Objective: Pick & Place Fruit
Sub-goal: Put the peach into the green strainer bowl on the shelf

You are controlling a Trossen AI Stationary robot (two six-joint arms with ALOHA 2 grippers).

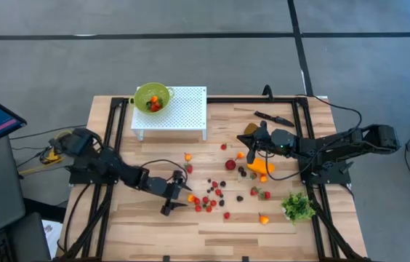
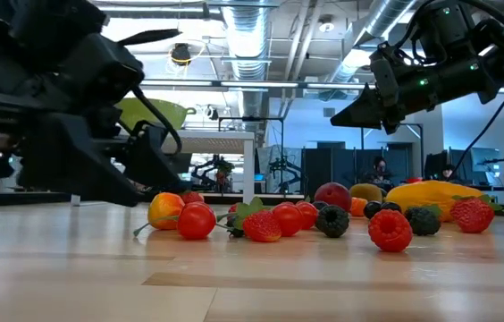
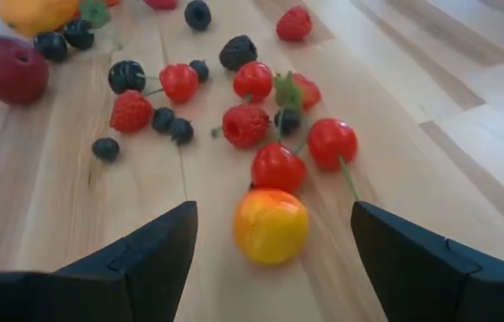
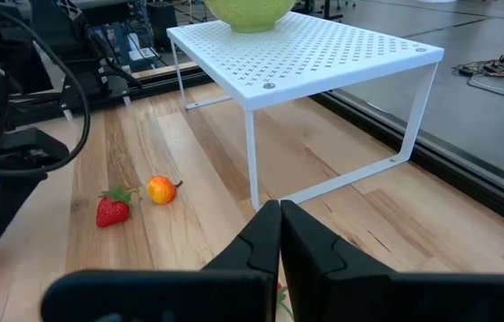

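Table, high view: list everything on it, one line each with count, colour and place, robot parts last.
Small fruit pieces: many, red, orange and dark, scattered over the table's middle.
Orange-yellow piece: one, lying between the left fingers, not gripped.
Long orange fruit: one, under the right arm.
Brownish oval fruit: one, near the knife.
Knife: one, black, far right part of the table.
Leafy bunch: one, green, near right corner.
Rack: one, white, perforated, far side of the table.
Bowl: one, green, on the rack's left corner, fruit inside.
Left gripper: open, low over the table.
Right gripper: shut, empty, raised.
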